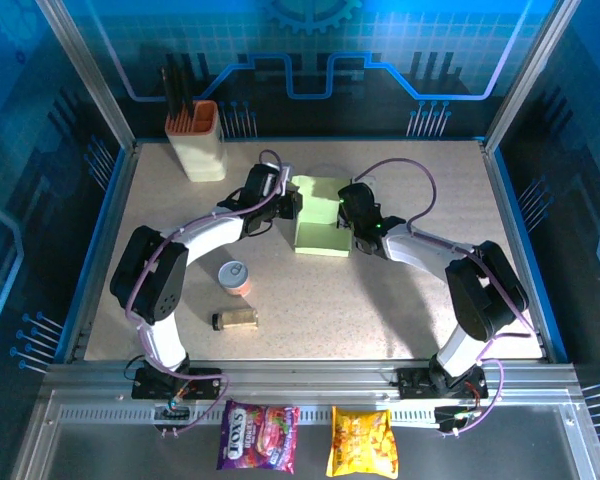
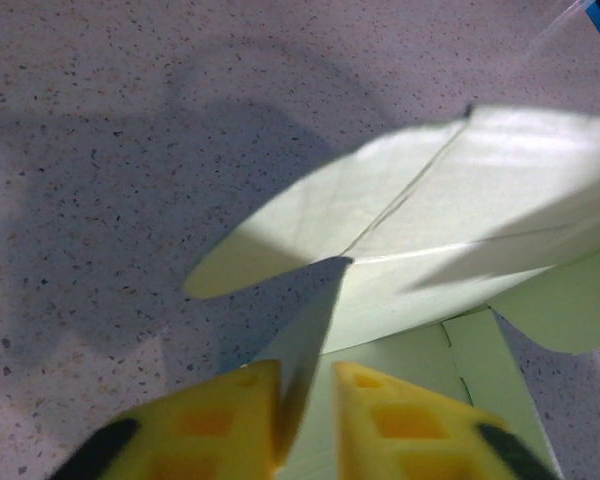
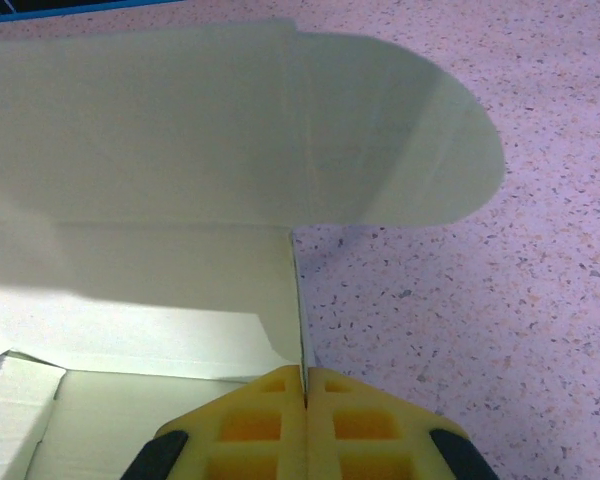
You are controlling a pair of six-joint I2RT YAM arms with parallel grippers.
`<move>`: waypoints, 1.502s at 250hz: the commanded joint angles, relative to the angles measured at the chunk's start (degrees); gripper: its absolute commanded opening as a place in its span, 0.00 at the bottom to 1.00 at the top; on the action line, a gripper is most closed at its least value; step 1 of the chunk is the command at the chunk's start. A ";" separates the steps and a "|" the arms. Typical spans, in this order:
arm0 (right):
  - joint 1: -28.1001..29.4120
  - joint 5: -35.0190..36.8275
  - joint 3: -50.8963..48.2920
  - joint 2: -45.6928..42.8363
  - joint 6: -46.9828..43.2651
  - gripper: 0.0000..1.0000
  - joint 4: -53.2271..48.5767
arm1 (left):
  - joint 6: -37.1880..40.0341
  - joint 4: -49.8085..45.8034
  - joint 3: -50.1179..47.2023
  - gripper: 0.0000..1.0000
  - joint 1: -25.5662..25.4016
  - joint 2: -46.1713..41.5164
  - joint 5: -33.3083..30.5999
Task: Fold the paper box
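Two box (image 1: 320,228) walls are between gripper fingers: left gripper (image 2: 306,388) nearly closed on one, right gripper (image 3: 305,378) tight on another. I'd hold both upright, folding gently.

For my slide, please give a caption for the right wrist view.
Right gripper shut on a side wall of the open paper box.

- A robot lab cell is showing.
- A metal frame (image 1: 98,85) is enclosing a table (image 1: 380,300).
- Blue circuit-print panels (image 1: 400,40) are walling it.
- Left arm (image 1: 205,232) and right arm (image 1: 425,250) are standing bolted to a rail (image 1: 310,380).
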 commanded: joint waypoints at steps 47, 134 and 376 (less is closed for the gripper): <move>1.69 4.60 1.83 0.93 2.59 0.00 1.12 | -1.33 2.95 0.89 0.07 -1.30 -0.16 -5.09; 3.20 8.00 -0.79 1.61 2.55 0.00 5.56 | -4.05 16.04 -5.51 0.27 -4.19 -1.08 -7.62; 7.60 14.59 -8.92 0.10 3.56 0.00 8.91 | 1.78 25.95 -20.52 0.39 -10.65 -6.67 -12.90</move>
